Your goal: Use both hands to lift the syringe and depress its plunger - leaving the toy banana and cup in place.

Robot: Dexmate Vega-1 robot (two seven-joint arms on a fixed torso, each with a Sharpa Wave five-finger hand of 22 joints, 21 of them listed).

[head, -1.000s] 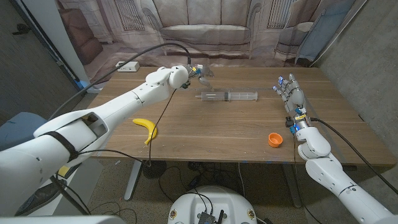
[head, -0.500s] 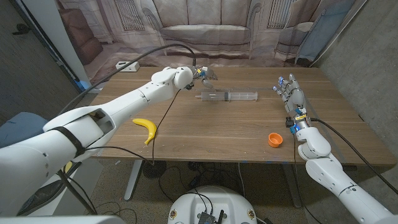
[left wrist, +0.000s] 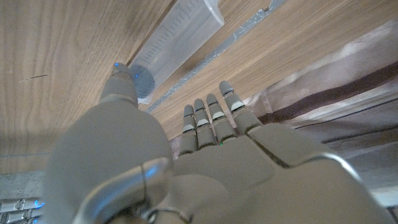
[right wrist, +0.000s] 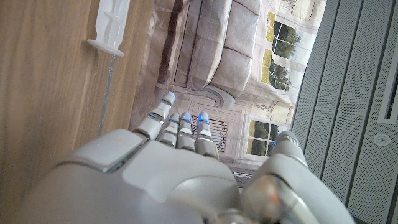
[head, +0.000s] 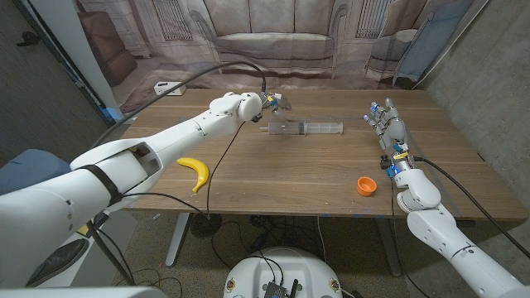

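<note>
I see the clear plastic syringe [head: 305, 127] lying on its side on the wooden surface [head: 290, 178], toward the far middle, barrel empty as far as I can tell. My left hand [head: 271, 101] hovers just beside its left end, fingers apart and holding nothing; in the left wrist view its thumb tip [left wrist: 121, 81] sits close to the syringe's [left wrist: 177, 43] near end, though I cannot tell whether they touch. My right hand [head: 387, 126] stands near the right edge, fingers extended forward, grasping nothing, well apart from the syringe. The small orange cup [head: 366, 185] sits near the front edge, just beside my right wrist; I cannot see its contents. The yellow toy banana [head: 195, 170] lies front left. Bare wood stretches between the syringe and the front edge.
</note>
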